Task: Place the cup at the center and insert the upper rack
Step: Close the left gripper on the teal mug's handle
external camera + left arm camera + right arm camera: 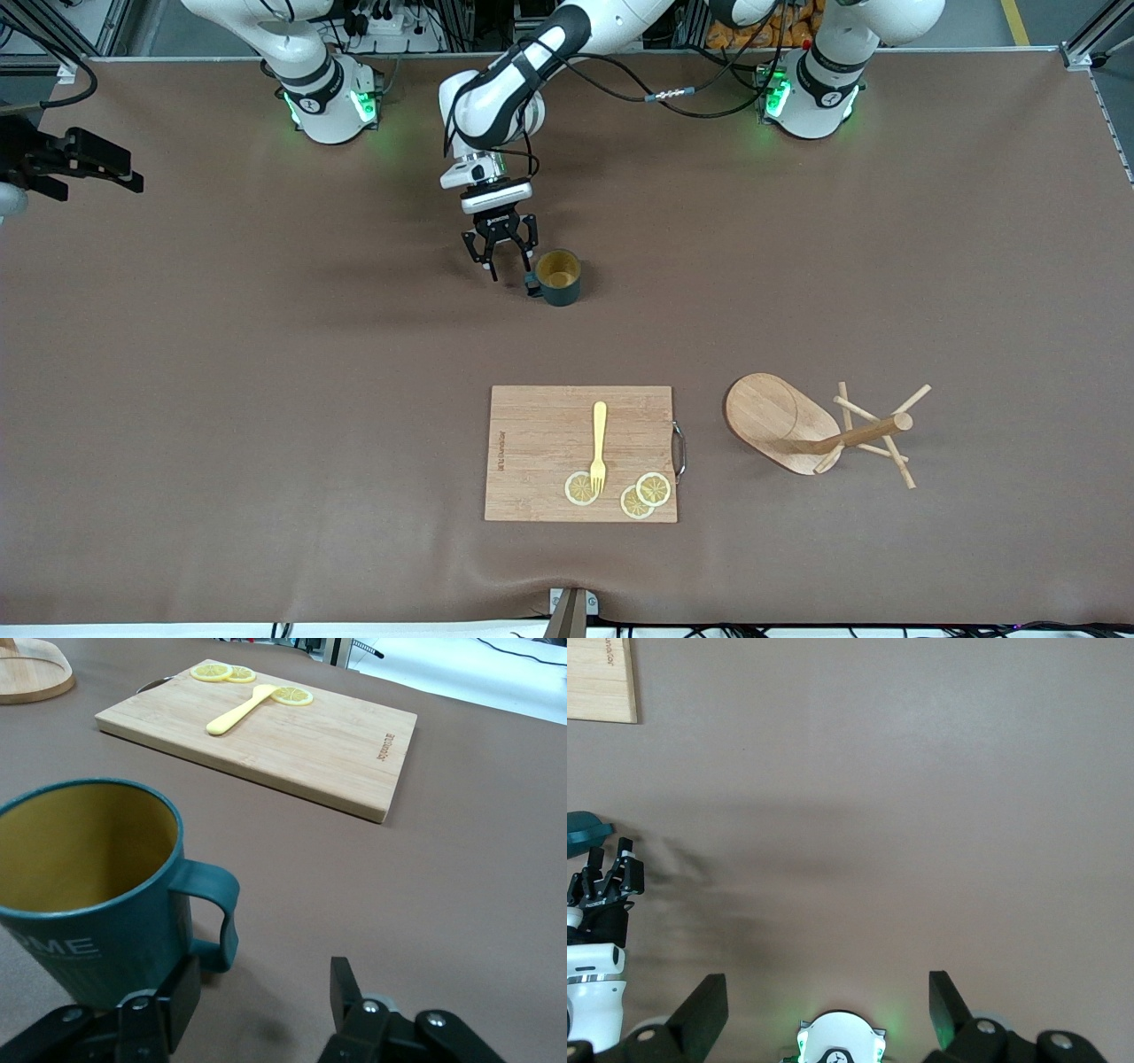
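The dark teal cup (558, 276) stands upright on the table, mustard-yellow inside, with its handle toward the right arm's end. My left gripper (509, 266) is open and empty, low beside the handle. In the left wrist view the cup (80, 895) is close, one finger (177, 1001) sits by its wall, and the gripper (266, 992) holds nothing. The wooden mug tree (802, 425) stands upright, nearer the front camera, toward the left arm's end. My right gripper (133, 180) waits open high over the right arm's end (824, 997).
A wooden cutting board (540, 443) lies nearer the front camera than the cup. A yellow fork (599, 447) and lemon slices (645, 494) lie on it. The board also shows in the left wrist view (337, 744).
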You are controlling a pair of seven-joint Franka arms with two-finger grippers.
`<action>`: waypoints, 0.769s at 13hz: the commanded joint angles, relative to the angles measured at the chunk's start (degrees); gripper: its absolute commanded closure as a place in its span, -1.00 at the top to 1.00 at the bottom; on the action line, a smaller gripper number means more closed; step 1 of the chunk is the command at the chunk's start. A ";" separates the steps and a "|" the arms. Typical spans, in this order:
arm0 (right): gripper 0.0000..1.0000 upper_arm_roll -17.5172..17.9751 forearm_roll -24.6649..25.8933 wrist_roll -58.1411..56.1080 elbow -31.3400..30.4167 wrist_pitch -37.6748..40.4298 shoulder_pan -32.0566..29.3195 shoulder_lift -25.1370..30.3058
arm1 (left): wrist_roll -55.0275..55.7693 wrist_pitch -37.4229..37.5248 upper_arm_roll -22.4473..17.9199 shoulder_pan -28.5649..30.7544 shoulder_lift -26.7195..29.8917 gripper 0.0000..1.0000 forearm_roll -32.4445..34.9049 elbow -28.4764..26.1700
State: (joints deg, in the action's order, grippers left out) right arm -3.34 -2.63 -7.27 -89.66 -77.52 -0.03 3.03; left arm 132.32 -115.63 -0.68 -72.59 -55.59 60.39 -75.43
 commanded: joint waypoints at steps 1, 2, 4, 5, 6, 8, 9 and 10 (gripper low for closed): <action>1.00 0.26 -0.63 0.16 -1.13 -0.35 -0.32 1.72 | -1.10 -0.47 -0.55 0.60 -0.92 0.34 -0.71 1.51; 1.00 0.26 -0.63 -0.11 -1.13 -0.35 -0.49 1.80 | -1.62 -0.56 -0.55 0.69 -1.01 0.31 -0.62 1.60; 1.00 0.17 -0.63 -0.02 -1.13 -0.26 -0.58 1.81 | -2.15 -0.65 -0.55 1.30 -1.01 0.29 -0.62 1.51; 1.00 0.17 -0.63 0.07 -1.13 -0.35 -0.41 1.54 | -2.16 -1.17 -0.55 1.40 -1.01 0.28 -0.62 1.51; 1.00 0.17 -0.63 0.07 -1.13 -0.35 -0.32 1.63 | -2.16 -1.35 -0.64 1.48 -1.01 0.26 -0.53 1.51; 1.00 0.26 -0.63 0.07 -1.04 -0.44 -0.32 1.63 | -2.59 -2.40 -0.73 1.75 -1.01 0.21 -0.53 1.60; 1.00 0.17 -0.63 0.07 -1.04 -0.44 -0.32 1.54 | -2.59 -2.58 -1.25 1.92 -1.01 0.13 -0.53 1.60; 1.00 0.26 -0.63 0.15 -1.13 -0.44 -0.32 1.54 | -2.59 -3.28 -1.34 1.92 -1.01 0.04 -0.53 1.60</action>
State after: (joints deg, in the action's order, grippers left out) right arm -3.37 -2.63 -7.29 -89.66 -77.58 -0.03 3.24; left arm 131.31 -117.42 -1.22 -70.83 -55.69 60.39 -75.42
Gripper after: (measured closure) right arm 0.000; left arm 0.427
